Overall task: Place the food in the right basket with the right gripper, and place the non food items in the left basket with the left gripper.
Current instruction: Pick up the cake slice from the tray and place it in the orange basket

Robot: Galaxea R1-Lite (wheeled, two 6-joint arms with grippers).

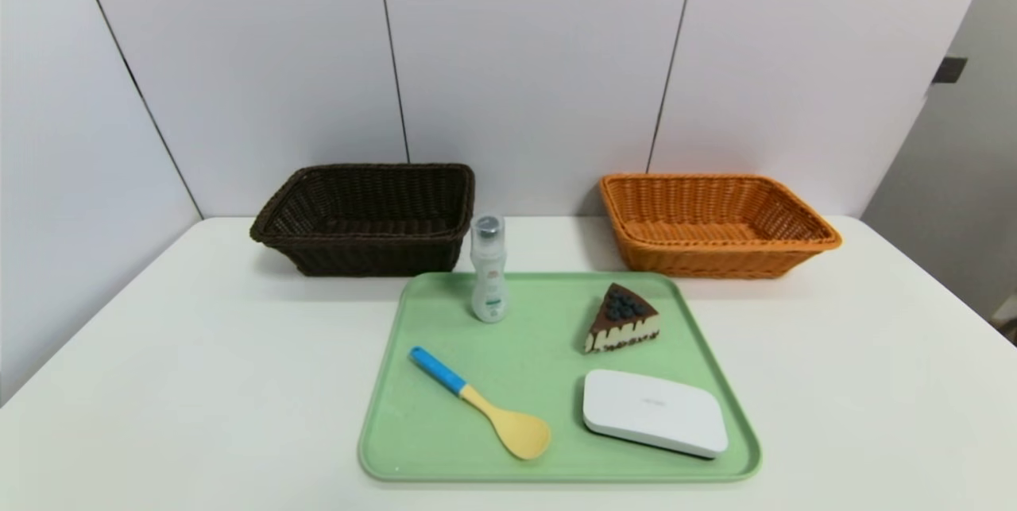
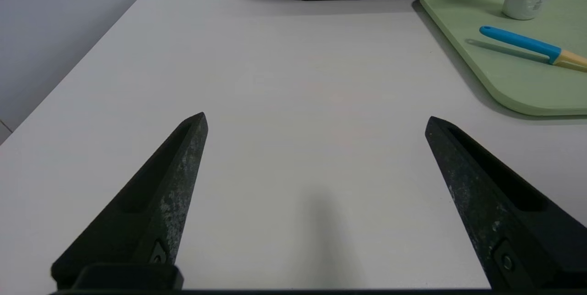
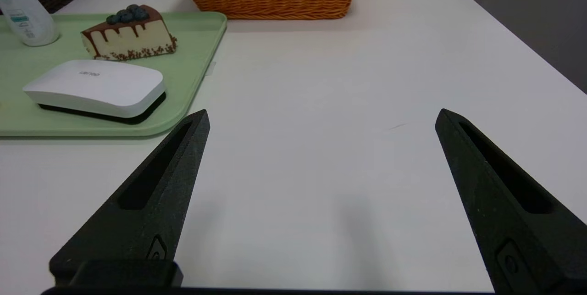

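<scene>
Left gripper (image 2: 316, 123): jaws wide apart, nothing between them, over bare white table (image 1: 199, 384) on the left side of the green tray (image 1: 453, 455). Right gripper (image 3: 324, 118): same, jaws wide apart and unloaded, over bare table on the tray's right side. Neither shows in the head view.

Tray has a low raised rim, rounded corners. All four items sit inside the rim.

Bottle (image 1: 489, 276): upright, grey cap up, near the back edge, left of center. Just beside the front right corner of the dark brown basket (image 1: 365, 257).

Spoon (image 1: 481, 404): lies diagonally, blue handle toward the back left, yellow bowl toward the front. Open tray around it.

Cake slice (image 1: 622, 316): back right part of tray, blueberries on top, tip pointing front left. Clear strip to the right rim.

White box (image 1: 655, 412): flat, front right, in front of the cake, gap between them. Its right end is near the right rim.

Dark brown basket: behind the tray's back left corner, close to the rear wall (image 1: 540, 58). Orange basket (image 1: 715, 261): behind the back right corner, also close to the wall. Both open-topped, flared, bare inside. Wide gap between the baskets; bottle cap stands at its left end. Bare table runs down both sides of the tray.
</scene>
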